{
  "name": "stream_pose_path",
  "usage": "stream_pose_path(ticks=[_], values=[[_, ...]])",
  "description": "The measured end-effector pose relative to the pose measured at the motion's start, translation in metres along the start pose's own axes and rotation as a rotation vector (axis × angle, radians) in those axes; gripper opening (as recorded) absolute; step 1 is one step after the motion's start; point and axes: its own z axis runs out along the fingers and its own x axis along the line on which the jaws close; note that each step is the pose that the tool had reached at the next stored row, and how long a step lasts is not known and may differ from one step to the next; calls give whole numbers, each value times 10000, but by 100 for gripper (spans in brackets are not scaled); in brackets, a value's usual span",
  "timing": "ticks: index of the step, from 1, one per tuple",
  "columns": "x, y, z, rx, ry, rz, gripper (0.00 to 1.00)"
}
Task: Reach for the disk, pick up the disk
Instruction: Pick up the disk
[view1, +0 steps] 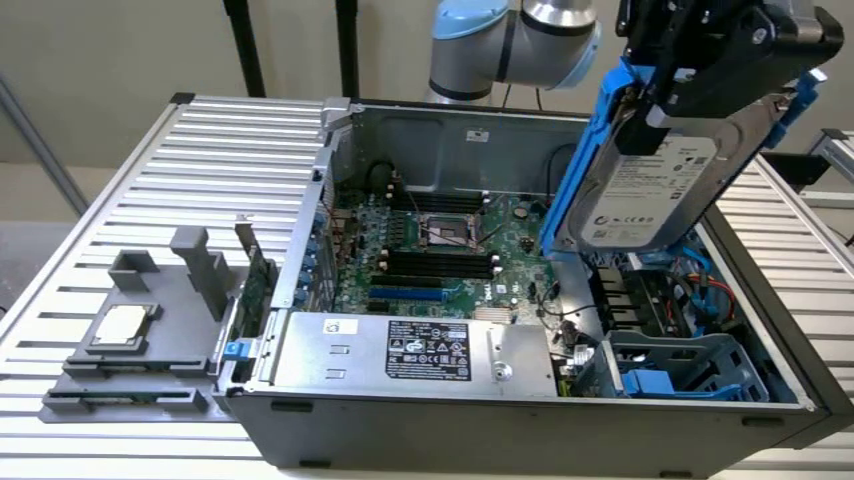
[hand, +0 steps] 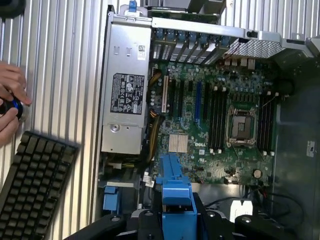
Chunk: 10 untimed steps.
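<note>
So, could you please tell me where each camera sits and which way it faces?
Exterior view: off the arm, above the open computer case, looking down into it; the gripper holds the disk lifted.
Wrist view: on the wrist, looking down at the motherboard; the disk's blue rail shows.
Shared: motherboard, power supply.

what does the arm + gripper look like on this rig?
In the exterior view the arm is silver-grey with light blue joint caps, a rounded cylindrical build. The gripper is a matte black, blocky unit with a small whitish-grey mark on its side. In the wrist view its black body has round screw heads along the edge.
</note>
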Motion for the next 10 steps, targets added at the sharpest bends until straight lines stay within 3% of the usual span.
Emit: stream_pose_path(ticks=[10], values=[[267, -280, -26, 0, 0, 1, 33]])
